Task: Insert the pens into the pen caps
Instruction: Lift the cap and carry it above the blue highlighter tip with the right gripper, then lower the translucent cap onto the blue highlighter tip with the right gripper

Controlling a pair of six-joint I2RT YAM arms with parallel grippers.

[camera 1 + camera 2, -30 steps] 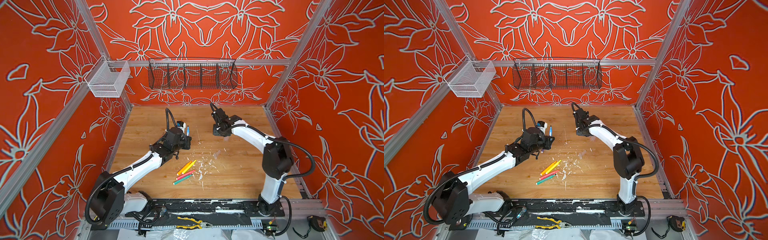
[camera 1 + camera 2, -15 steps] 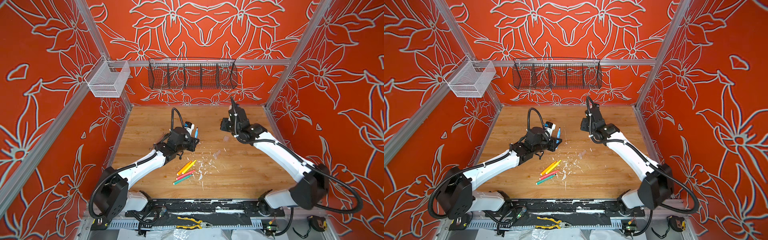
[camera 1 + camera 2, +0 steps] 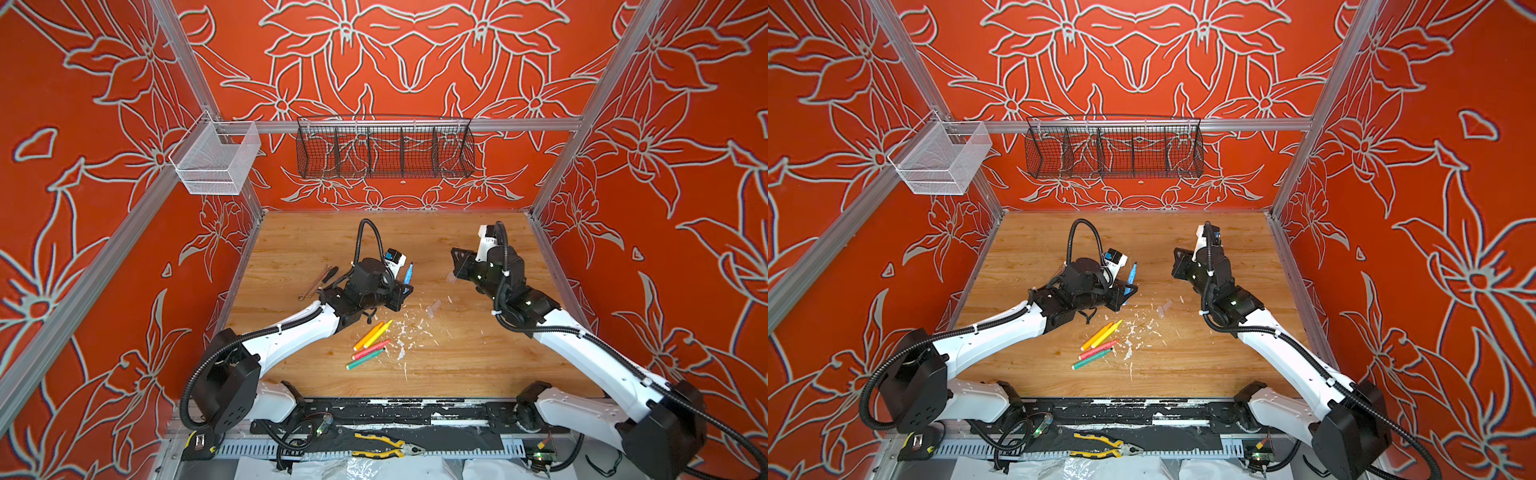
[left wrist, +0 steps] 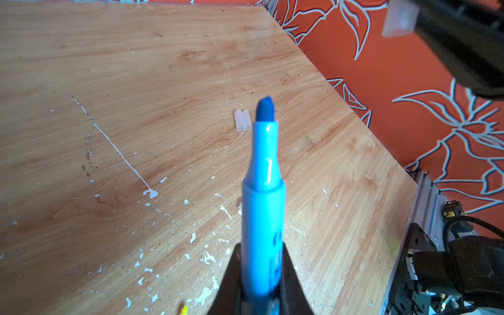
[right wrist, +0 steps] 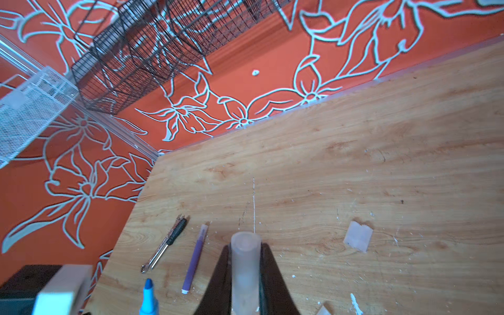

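Above the counter (image 3: 478, 365): blue pen (image 4: 263, 196) and one pen cap (image 5: 244, 261) each gripped, held apart.
Left jaws clenched on the blue pen's barrel, tip bare, just behind the four loose pens (image 3: 371, 349). Right jaws clenched on the translucent cap, behind and right of those pens. Two further caps (image 4: 242, 120) lie touching, side by side, also behind-right. Purple pen (image 5: 195, 259) lies flat on the counter.

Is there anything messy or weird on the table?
Yes. White flecks are scattered over the wooden table beside the loose pens, like chipped paint. A small wrench and screwdriver also lie on its left part, unrelated to capping pens.
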